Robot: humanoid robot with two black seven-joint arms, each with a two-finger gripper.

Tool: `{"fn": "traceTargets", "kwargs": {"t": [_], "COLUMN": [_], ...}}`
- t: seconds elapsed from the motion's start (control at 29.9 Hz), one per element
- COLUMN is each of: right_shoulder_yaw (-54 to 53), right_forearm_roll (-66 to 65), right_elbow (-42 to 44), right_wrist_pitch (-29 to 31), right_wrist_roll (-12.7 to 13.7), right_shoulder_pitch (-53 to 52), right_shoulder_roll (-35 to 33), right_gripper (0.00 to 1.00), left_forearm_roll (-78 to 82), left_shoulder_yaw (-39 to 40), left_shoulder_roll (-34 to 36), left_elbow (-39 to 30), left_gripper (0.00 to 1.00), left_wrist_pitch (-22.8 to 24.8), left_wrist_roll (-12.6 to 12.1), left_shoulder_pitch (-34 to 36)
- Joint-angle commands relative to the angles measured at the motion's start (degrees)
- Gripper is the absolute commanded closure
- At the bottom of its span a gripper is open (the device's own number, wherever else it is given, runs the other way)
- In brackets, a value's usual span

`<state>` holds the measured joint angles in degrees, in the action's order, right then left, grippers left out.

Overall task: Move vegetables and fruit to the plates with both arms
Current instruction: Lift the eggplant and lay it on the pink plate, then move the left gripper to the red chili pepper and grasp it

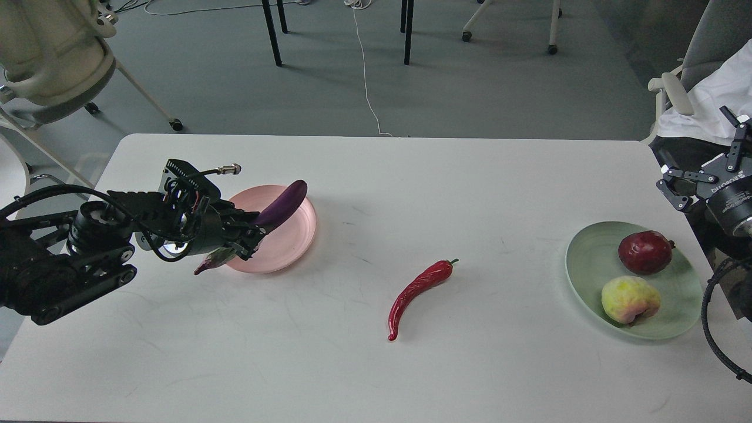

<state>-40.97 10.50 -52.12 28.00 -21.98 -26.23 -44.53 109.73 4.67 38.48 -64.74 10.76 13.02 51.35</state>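
Note:
My left gripper (249, 230) is shut on the purple eggplant (281, 205) near its calyx end and holds it tilted over the left part of the pale pink plate (294, 235). The eggplant's tip points up and right. The red chili pepper (418, 285) lies on the table in the middle. The pale green plate (587, 258) at the right holds the dark red pomegranate (644, 251) and the yellow-green fruit (629, 299). My right gripper (702, 176) hangs open and empty above the table's right edge, behind the green plate.
The white table (376, 364) ends close to the green plate on the right. Chairs (53, 53) and table legs (271, 32) stand on the floor behind. A white cloth (714, 100) lies on a chair at the far right.

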Motion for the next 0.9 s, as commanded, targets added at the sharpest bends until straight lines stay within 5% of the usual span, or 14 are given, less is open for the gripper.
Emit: {"fn": "traceTargets", "kwargs": {"t": [0.0,0.27,0.47,0.73,0.87], "right_shoulder_yaw": [0.0,0.1,-0.6,-0.8,-0.9], "right_forearm_roll": [0.0,0.0,0.1,0.4,0.4], "right_elbow": [0.0,-0.1,0.7,3.5,3.5], "right_wrist_pitch": [0.0,0.0,0.0,0.0,0.0], "right_wrist_roll": [0.0,0.0,-0.3,-3.2,-3.2], "right_shoulder_pitch": [-0.1,0.1,2.0,3.8,3.8], "right_shoulder_roll": [0.0,-0.1,-1.5,-2.6,-2.5], "right_gripper": [0.01,0.01,0.01,0.01,0.01], "left_forearm_roll": [0.0,-1.9,-1.9,0.1,2.4], "left_shoulder_yaw": [0.1,1.1,1.0,-0.3,-4.2], "left_shoulder_roll": [-0.3,0.5,-0.7,-17.9,-26.9], "left_elbow": [0.1,-1.6,-7.8,-7.9,-1.1], "left_gripper": [0.23,0.17,0.17,0.17,0.17], "left_wrist_pitch": [-0.2,0.1,0.5,0.7,2.2], "left_wrist_roll": [-0.1,3.2,2.9,2.0,0.1], "left_shoulder_pitch": [0.0,1.3,8.1,9.6,9.6]}}
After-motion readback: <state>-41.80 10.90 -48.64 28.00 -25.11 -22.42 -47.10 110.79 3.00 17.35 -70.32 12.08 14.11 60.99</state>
